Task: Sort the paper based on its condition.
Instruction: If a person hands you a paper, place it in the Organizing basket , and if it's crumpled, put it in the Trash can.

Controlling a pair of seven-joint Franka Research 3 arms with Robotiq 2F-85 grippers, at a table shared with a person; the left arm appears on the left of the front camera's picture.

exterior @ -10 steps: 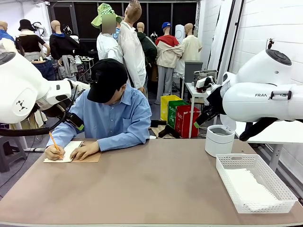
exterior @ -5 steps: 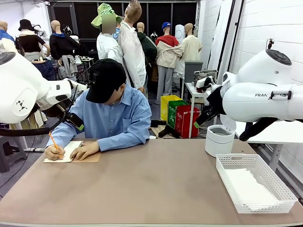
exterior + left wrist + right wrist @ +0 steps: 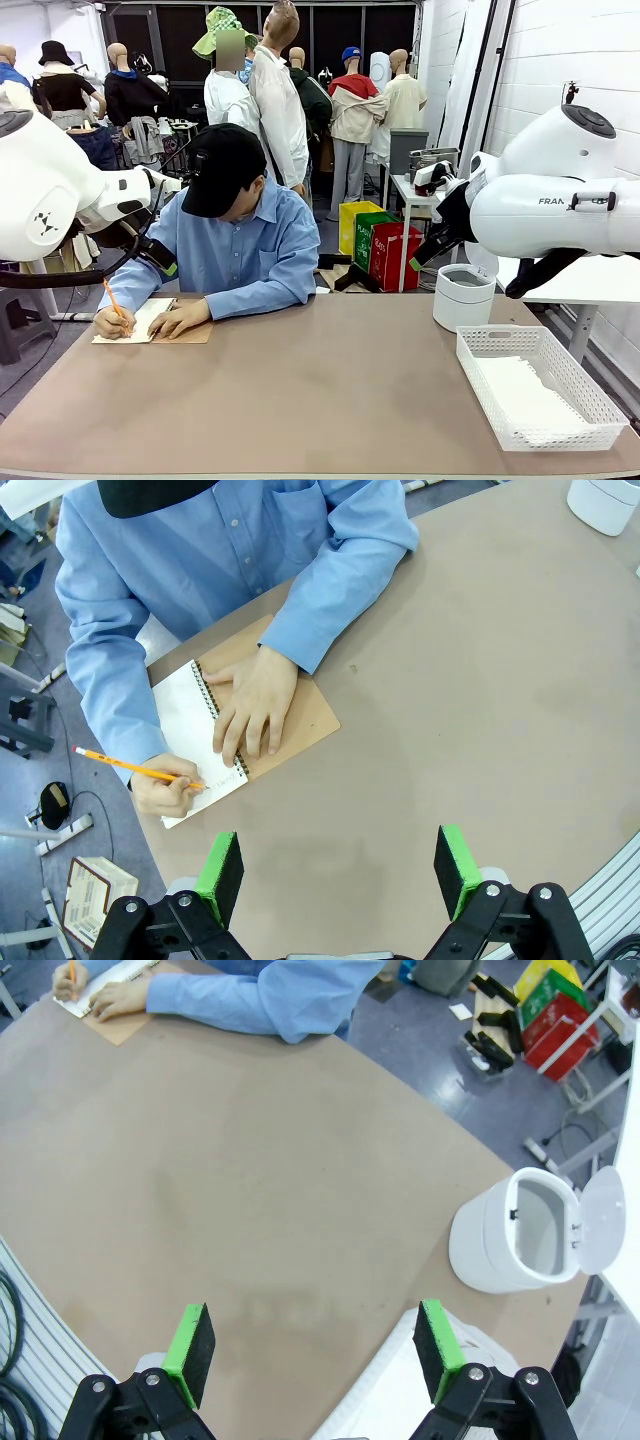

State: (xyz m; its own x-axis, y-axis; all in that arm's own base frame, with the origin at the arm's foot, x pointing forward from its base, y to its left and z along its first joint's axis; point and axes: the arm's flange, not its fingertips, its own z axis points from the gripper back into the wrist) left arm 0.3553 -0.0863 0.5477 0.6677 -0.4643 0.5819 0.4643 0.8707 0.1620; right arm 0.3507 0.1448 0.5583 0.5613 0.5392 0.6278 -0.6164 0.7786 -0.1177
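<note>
White sheets of paper [image 3: 528, 396] lie flat inside the white lattice basket [image 3: 481, 340] at the table's right front. My left gripper [image 3: 338, 868] hangs open high above the table's left part, with nothing between its green pads [image 3: 221, 863]. Below it a person writes with an orange pencil [image 3: 135, 770] in a spiral notebook [image 3: 185, 715] with a brown cover. Over the table's right half my right gripper [image 3: 313, 1348] is open and holds nothing; the bare tabletop [image 3: 250, 1190] lies under it.
A white bin [image 3: 463, 296] with its lid flipped open [image 3: 520, 1230] stands at the back right, just behind the basket. The person's hand [image 3: 180, 318] and forearm rest on the notebook [image 3: 150, 322] at the far left edge. The brown tabletop [image 3: 320, 390] lies bare between them.
</note>
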